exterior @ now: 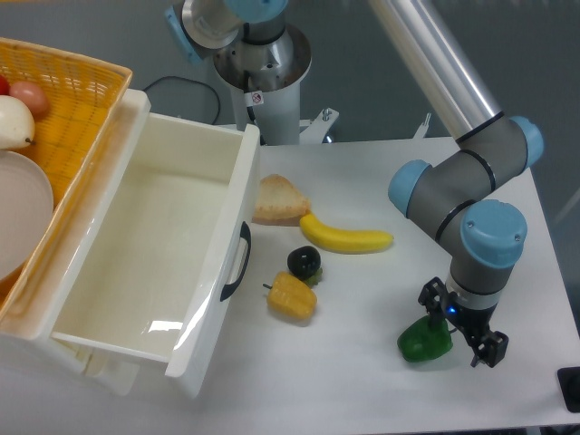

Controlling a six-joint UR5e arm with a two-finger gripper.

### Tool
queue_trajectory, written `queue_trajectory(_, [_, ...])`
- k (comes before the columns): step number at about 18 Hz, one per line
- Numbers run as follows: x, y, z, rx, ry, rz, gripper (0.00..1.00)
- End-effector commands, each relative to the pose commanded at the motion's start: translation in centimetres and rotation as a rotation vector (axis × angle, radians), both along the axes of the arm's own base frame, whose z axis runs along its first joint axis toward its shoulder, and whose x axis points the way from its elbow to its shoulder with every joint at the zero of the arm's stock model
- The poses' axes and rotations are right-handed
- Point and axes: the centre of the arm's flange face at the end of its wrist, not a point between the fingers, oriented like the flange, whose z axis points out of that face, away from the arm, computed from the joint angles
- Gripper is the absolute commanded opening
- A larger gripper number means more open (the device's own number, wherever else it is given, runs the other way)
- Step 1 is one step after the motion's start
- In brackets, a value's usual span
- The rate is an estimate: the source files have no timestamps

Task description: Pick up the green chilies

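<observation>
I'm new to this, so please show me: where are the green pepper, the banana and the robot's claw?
green chilies (422,342), fixed camera, on its glossy body.
banana (349,239), fixed camera, on its middle.
gripper (460,324), fixed camera, between its fingertips.

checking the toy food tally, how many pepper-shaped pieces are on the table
2. The glossy green pepper toy lies near the table's front right, under the tool. The yellow-orange pepper piece sits mid-table, beside the small dark round item. None seem hidden.
</observation>
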Motion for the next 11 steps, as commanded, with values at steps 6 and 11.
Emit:
queue_trajectory(6, [1.2,0.4,-1.2,-0.082,0.004,-0.019,1.0])
queue_trajectory(11, [1.9,0.8,-2.1,-0.108,0.001,-0.03,1.0])
